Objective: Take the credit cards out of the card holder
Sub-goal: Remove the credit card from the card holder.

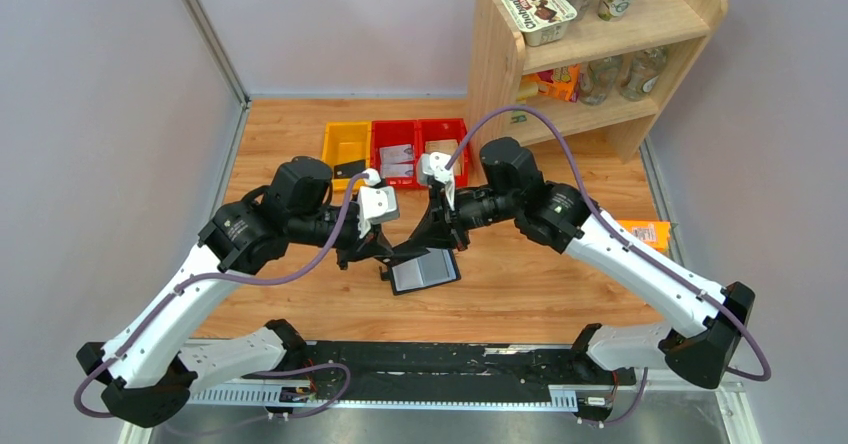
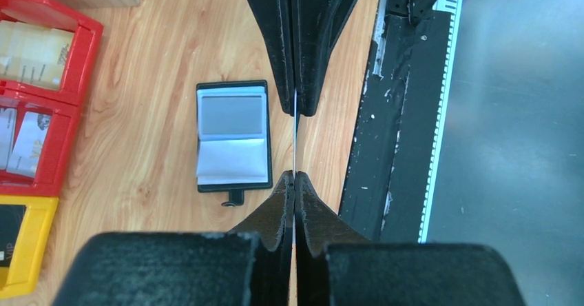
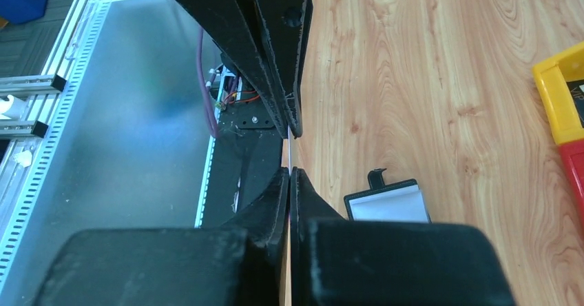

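Observation:
The card holder [image 1: 425, 270] lies open and flat on the wooden table, grey-blue lining up and strap tab at the middle of its left edge. It also shows in the left wrist view [image 2: 232, 137] and the right wrist view [image 3: 386, 206]. Above and beside it my two grippers meet tip to tip. A thin credit card [image 2: 295, 144], seen only edge-on, spans the gap between them [image 3: 290, 151]. My left gripper [image 2: 295, 175] is shut on one end, and my right gripper [image 3: 290, 171] is shut on the other. From above, the left gripper [image 1: 385, 254] and right gripper [image 1: 418, 239] hide the card.
A yellow bin [image 1: 346, 144] holding a black card and two red bins [image 1: 396, 132] with whitish cards stand at the back. A wooden shelf [image 1: 600, 54] with cups and bottles rises at back right. An orange carton [image 1: 645, 232] lies at the right. A black rail [image 1: 430, 359] runs along the near edge.

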Tool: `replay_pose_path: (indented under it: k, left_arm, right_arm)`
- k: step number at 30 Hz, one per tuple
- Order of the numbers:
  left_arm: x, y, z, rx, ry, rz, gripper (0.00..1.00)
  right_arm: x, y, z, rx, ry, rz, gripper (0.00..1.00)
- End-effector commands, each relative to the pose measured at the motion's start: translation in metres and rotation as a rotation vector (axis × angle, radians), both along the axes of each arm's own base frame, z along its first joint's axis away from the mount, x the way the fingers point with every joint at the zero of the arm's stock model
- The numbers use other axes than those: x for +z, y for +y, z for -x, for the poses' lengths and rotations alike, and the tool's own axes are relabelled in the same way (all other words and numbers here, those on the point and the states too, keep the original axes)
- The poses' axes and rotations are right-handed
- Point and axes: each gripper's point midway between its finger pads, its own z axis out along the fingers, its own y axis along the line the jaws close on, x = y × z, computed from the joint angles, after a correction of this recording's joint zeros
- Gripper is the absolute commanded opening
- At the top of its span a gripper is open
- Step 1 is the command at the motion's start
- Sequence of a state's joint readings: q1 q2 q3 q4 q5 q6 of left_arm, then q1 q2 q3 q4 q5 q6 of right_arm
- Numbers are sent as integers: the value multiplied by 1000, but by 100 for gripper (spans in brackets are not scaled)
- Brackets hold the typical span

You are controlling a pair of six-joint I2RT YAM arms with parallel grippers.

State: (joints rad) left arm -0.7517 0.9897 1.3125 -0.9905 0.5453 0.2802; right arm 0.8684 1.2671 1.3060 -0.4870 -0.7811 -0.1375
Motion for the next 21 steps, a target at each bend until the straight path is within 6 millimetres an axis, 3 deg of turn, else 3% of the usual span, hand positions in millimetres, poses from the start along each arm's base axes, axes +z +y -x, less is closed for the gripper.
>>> replay_pose_path:
  k: [1,2,3,6,7,9,14,19,20,21]
  left_arm:
    - [27,-2,-3,2,-96,81,5]
    - [27,1,-7,49,-96,86,11]
    - [31,1,-13,77,-117,104,27]
    - [39,14,-34,272,-168,155,46]
    - [50,15,-40,314,-199,205,59]
    - [48,25,-50,433,-211,261,69]
    - [60,47,-58,670,-168,505,74]
    - [52,48,-60,761,-59,762,75]
    - [61,48,-58,762,-30,843,74]
    - [51,46,-58,772,16,869,74]
  right_arm:
    - [11,2,8,39,17,-16,0]
    - [10,1,6,22,24,-20,0]
    - [10,2,4,5,33,-31,0]
    - [14,0,-5,-75,92,-87,0]
    - [15,-1,-11,-112,107,-117,0]
    - [17,-3,-21,-180,163,-183,0]
    - [24,-10,-43,-331,278,-361,0]
    - [32,-21,-49,-408,335,-514,0]
    - [33,-22,-48,-409,340,-534,0]
    - [35,-23,-48,-411,345,-546,0]
